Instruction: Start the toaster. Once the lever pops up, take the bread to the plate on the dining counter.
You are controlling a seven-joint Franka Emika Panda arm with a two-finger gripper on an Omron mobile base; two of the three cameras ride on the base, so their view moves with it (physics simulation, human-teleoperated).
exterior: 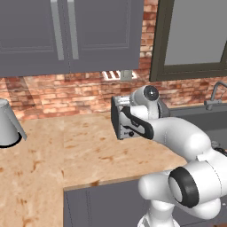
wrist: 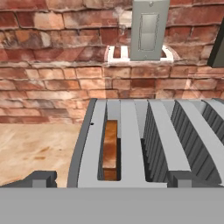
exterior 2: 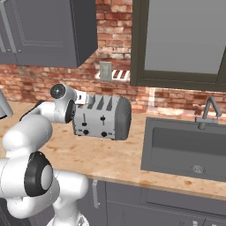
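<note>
The fingers stand spread wide and grasp nothing; their two dark tips rise at the bottom of the hand view, the left one beside the toaster, the right one over its near end. The hand sits just above and in front of the toaster top, looking along its slots toward the brick wall. The bread stands upright in the left slot, sunk between the slot walls with its top edge below the rim, so it cannot be pinched until it rises. The two small dark levers sit on the front face in the right base view; judged from this, the start step is not yet done and the hand must come down to that face. Open counter lies to the left of the toaster and in front of it. To the right, the sink edge is near. Ahead, the wall and a switch plate limit reach; overhead, a grey cabinet limits lift.
</note>
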